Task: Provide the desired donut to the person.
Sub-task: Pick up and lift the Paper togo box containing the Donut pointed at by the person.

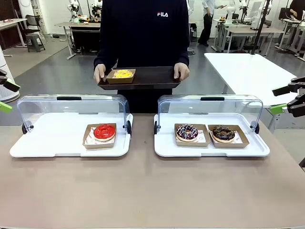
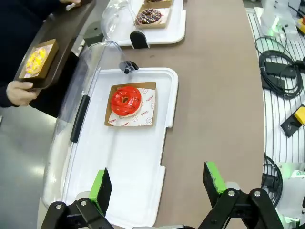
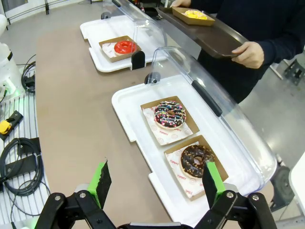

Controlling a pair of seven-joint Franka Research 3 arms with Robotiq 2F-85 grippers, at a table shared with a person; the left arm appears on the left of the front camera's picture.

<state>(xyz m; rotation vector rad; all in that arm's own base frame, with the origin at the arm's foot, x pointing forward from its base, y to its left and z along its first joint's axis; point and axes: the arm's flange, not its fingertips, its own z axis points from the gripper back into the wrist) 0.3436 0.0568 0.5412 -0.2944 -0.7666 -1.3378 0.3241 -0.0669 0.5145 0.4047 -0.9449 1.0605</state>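
The person [image 1: 143, 33] stands at the far side holding a dark serving tray [image 1: 152, 76] with both hands. On it sits a yellow donut [image 1: 123, 74] in a cardboard box. A red donut [image 1: 104, 131] [image 2: 126, 100] lies in the left white tray [image 1: 47, 143]. A sprinkled chocolate donut [image 1: 187, 131] [image 3: 169, 113] and a dark chocolate donut [image 1: 223, 133] [image 3: 197, 160] lie in the right white tray [image 1: 209, 150]. My left gripper [image 1: 5, 97] [image 2: 157, 188] hangs open at the table's left edge. My right gripper [image 1: 281, 99] [image 3: 157, 186] is open at the right edge. Both hold nothing.
Each white tray has a clear domed lid [image 1: 71, 107] swung open at its far side. The brown tabletop [image 1: 152, 191] in front of the trays is bare. A white table [image 1: 248, 71] stands at the back right. Cables [image 2: 281, 71] lie beside the table.
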